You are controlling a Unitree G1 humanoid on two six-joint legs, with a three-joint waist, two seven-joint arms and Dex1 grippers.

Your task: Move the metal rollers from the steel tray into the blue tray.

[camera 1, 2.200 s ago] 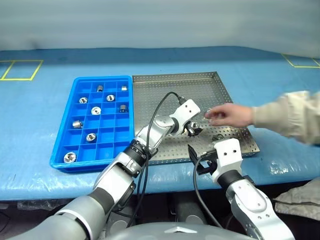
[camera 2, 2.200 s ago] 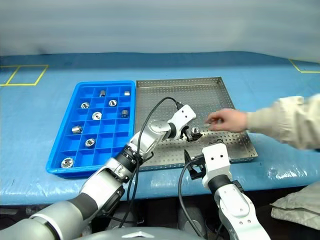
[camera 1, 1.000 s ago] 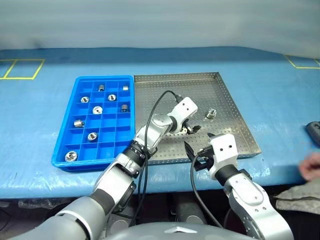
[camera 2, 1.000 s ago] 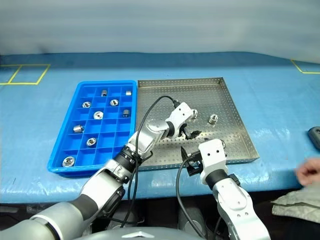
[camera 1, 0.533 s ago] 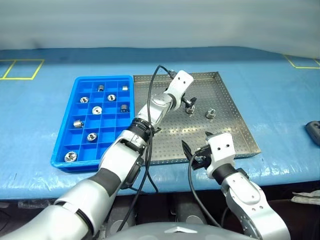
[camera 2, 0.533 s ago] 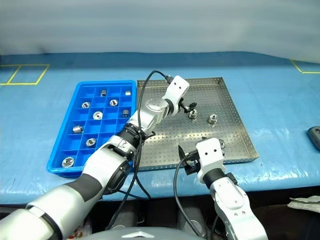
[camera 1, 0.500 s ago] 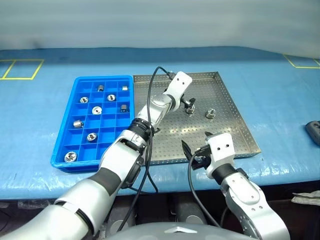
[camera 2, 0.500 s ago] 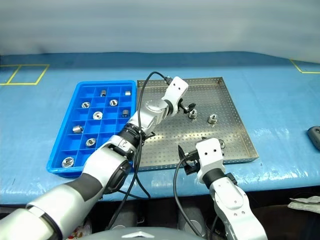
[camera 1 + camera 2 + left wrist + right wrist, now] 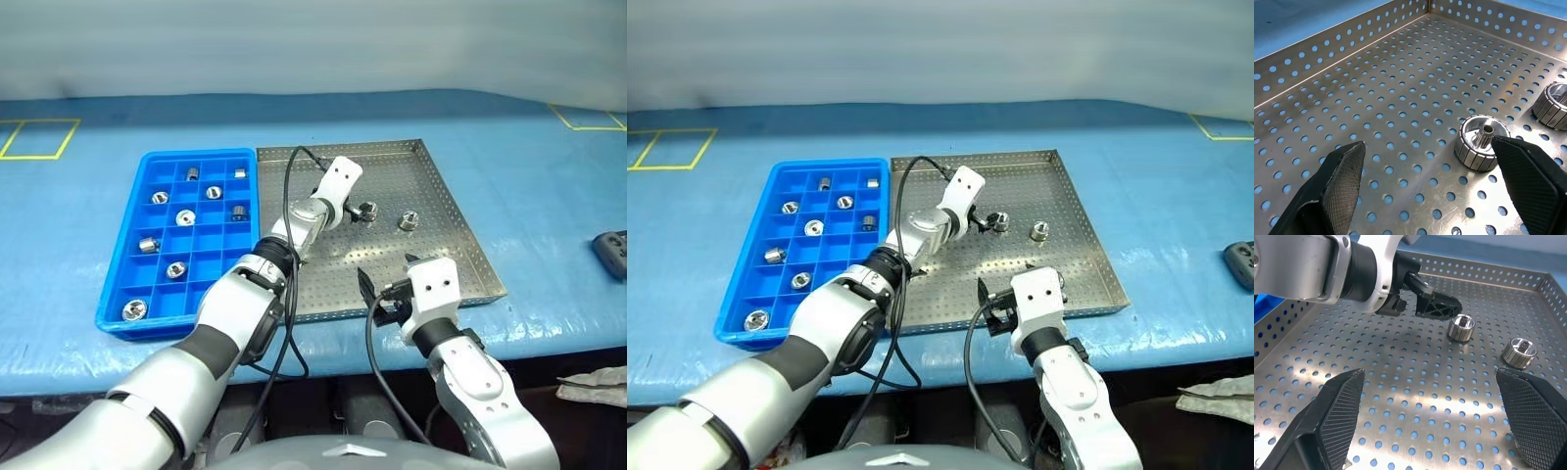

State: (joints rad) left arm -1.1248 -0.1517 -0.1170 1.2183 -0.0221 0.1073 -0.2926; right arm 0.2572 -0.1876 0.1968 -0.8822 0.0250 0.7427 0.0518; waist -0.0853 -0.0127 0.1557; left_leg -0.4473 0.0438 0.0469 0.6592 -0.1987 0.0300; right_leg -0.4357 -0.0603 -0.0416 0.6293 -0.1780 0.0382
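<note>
1. A steel tray [image 9: 431, 181] with a perforated floor is seen on a blue-covered counter [image 9: 529, 166], with a blue tray [image 9: 137, 284] touching its left side.
2. Two metal rollers are seen on the steel tray's floor: one roller [image 9: 368, 210] near the middle, and a second roller [image 9: 408, 221] just to the right of it, the two lying apart.
3. A third small shiny piece [image 9: 1059, 284] is partly hidden behind the right end effector near the tray's front edge; what it is cannot be told.
4. Several rollers [image 9: 185, 217] are spread through the compartments of the blue tray, one to a compartment, most in its far half and one in the near left corner [image 9: 130, 310].
5. The left end effector [image 9: 355, 211] is reached out over the middle of the steel tray, its fingers [image 9: 1344, 171] spread wide and nothing held.
6. In the left wrist view, the first roller [image 9: 1480, 142] is seen upright just inside one fingertip, with the gap between them too small to judge.
7. The right end effector [image 9: 387, 294] is held low over the tray's near edge, its fingers [image 9: 1342, 401] spread wide and empty.
8. A dark object [image 9: 609, 253] lies on the counter at the far right.
</note>
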